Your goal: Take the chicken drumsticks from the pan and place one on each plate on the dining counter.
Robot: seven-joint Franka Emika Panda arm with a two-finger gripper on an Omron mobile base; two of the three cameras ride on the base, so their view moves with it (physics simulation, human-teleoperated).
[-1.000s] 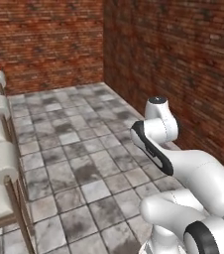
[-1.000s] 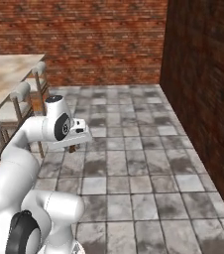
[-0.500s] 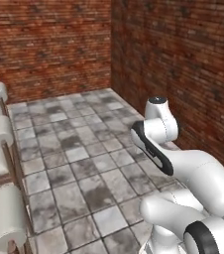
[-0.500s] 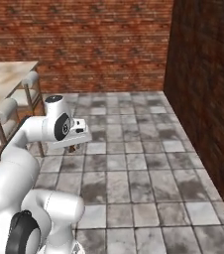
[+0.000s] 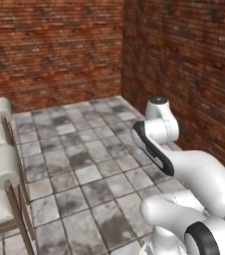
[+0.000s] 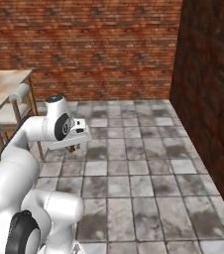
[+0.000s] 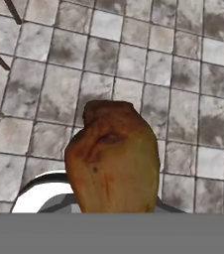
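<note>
One chicken drumstick (image 7: 113,158) shows in the hand view. It is golden-brown and fat, and it sits right in front of the camera, low in the middle. The fingers are hidden behind it, so I cannot see them, but the drumstick hangs in the air over the floor (image 7: 134,64), so the fingers are pinching it.

In the right base view the gripper (image 6: 74,148) sits under the white hand of the arm (image 6: 59,129). A small brown bit pokes out below the hand there. That is the drumstick.

The floor is made of grey stone tiles. In the hand view it lies well below the drumstick.

There are two brick walls. One red brick wall (image 6: 84,44) is far behind the arm. One darker brick wall (image 6: 208,99) is off to the arm's right side.

One tabletop (image 6: 2,89) with a beige stone top shows at the left of the right base view, to the left of the arm. It is well apart from the drumstick.

Stools with wooden legs and pale seats stand beside the tabletop. In the left base view I count two pale round backs (image 5: 6,164) on them.
</note>
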